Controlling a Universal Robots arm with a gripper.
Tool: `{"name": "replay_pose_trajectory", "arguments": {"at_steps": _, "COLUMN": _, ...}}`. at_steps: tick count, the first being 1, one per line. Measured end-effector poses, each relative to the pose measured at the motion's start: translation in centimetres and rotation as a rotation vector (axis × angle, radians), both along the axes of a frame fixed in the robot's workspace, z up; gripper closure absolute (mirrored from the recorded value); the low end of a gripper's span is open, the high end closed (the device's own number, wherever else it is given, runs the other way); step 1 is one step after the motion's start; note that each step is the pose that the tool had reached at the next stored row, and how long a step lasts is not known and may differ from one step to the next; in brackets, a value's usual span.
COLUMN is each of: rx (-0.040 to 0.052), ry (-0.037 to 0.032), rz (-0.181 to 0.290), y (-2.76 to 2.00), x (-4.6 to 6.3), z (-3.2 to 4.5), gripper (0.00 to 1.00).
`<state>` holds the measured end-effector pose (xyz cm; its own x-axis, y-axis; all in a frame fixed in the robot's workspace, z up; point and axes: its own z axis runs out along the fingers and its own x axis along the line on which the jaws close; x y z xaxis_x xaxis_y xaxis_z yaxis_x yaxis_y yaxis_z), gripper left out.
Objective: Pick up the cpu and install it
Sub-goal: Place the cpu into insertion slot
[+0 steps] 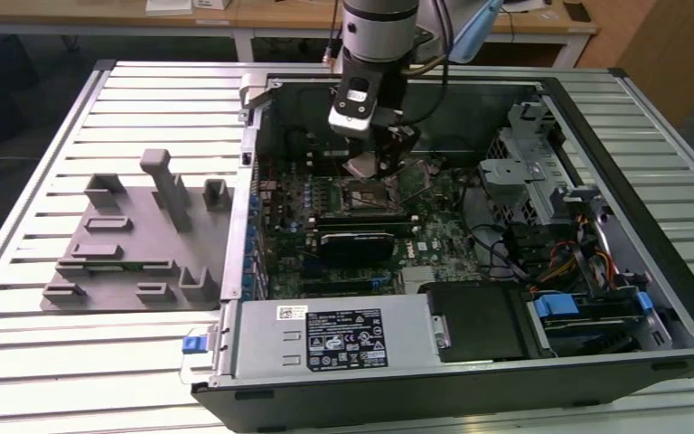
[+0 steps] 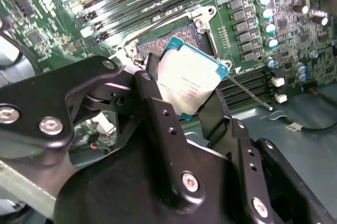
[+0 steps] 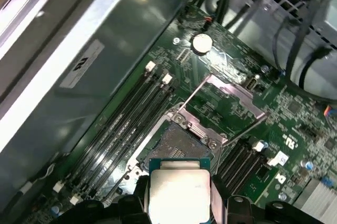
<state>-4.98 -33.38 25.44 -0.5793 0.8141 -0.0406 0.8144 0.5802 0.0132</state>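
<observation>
The cpu (image 2: 190,79) (image 3: 178,192), a flat silver square with a pale teal rim, is held between my black gripper's fingers (image 2: 152,98). My gripper (image 2: 187,98) (image 1: 365,163) is shut on it and hangs just above the open motherboard socket (image 3: 176,142) (image 2: 158,45) (image 1: 369,192). The socket's metal load frame (image 3: 224,100) is swung up and open beside it. In the exterior view the arm reaches down into the open computer case (image 1: 613,117), and the cpu itself shows as a small pale square there.
Memory slots (image 3: 124,124) run beside the socket. A coin battery (image 3: 201,42) and cables (image 3: 295,29) lie further along the board. A black card (image 1: 353,242) sits below the socket in the exterior view. A grey fixture block (image 1: 142,235) lies on the slatted table (image 1: 33,362) outside the case.
</observation>
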Motion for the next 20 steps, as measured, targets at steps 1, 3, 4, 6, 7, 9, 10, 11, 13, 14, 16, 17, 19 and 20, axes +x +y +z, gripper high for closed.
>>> {"name": "replay_pose_trajectory", "arguments": {"at_steps": 1, "rx": 0.0, "ry": 0.0001, "rz": -0.016, "y": 0.0, "x": 0.0, "z": 0.0, "gripper": 0.45}}
{"name": "replay_pose_trajectory", "arguments": {"at_steps": 3, "rx": -0.0001, "ry": 0.0001, "rz": -0.049, "y": 0.0, "x": 0.0, "z": -0.01, "gripper": 0.45}}
{"name": "replay_pose_trajectory", "arguments": {"at_steps": 4, "rx": -0.0001, "ry": 0.0001, "rz": -0.068, "y": 0.0, "x": 0.0, "z": -0.01, "gripper": 0.45}}
{"name": "replay_pose_trajectory", "arguments": {"at_steps": 6, "rx": -0.0001, "ry": 0.0001, "rz": -0.103, "y": 0.0, "x": 0.0, "z": -0.03, "gripper": 0.45}}
{"name": "replay_pose_trajectory", "arguments": {"at_steps": 7, "rx": 0.0, "ry": 0.0001, "rz": -0.121, "y": 0.0, "x": 0.0, "z": -0.03, "gripper": 0.45}}
{"name": "replay_pose_trajectory", "arguments": {"at_steps": 9, "rx": -0.0001, "ry": 0.0001, "rz": -0.157, "y": 0.0, "x": 0.0, "z": -0.05, "gripper": 0.45}}
{"name": "replay_pose_trajectory", "arguments": {"at_steps": 10, "rx": 0.0001, "ry": 0.0, "rz": -0.176, "y": 0.0, "x": 0.0, "z": -0.07, "gripper": 0.45}}
{"name": "replay_pose_trajectory", "arguments": {"at_steps": 11, "rx": 0.0, "ry": 0.0, "rz": -0.193, "y": 0.0, "x": 0.0, "z": -0.08, "gripper": 0.45}}
{"name": "replay_pose_trajectory", "arguments": {"at_steps": 13, "rx": 0.0, "ry": 0.0001, "rz": -0.23, "y": 0.0, "x": 0.0, "z": -0.11, "gripper": 0.45}}
{"name": "replay_pose_trajectory", "arguments": {"at_steps": 14, "rx": 0.0, "ry": 0.0001, "rz": -0.249, "y": 0.0, "x": 0.0, "z": -0.12, "gripper": 0.45}}
{"name": "replay_pose_trajectory", "arguments": {"at_steps": 16, "rx": -0.0001, "ry": 0.0001, "rz": -0.285, "y": 0.0, "x": 0.0, "z": -0.15, "gripper": 0.45}}
{"name": "replay_pose_trajectory", "arguments": {"at_steps": 17, "rx": -0.0001, "ry": 0.0001, "rz": -0.303, "y": 0.0, "x": 0.0, "z": -0.16, "gripper": 0.45}}
{"name": "replay_pose_trajectory", "arguments": {"at_steps": 19, "rx": 0.0, "ry": 0.0001, "rz": -0.338, "y": 0.0, "x": 0.0, "z": -0.18, "gripper": 0.45}}
{"name": "replay_pose_trajectory", "arguments": {"at_steps": 20, "rx": 0.0, "ry": 0.0001, "rz": -0.358, "y": 0.0, "x": 0.0, "z": -0.2, "gripper": 0.45}}
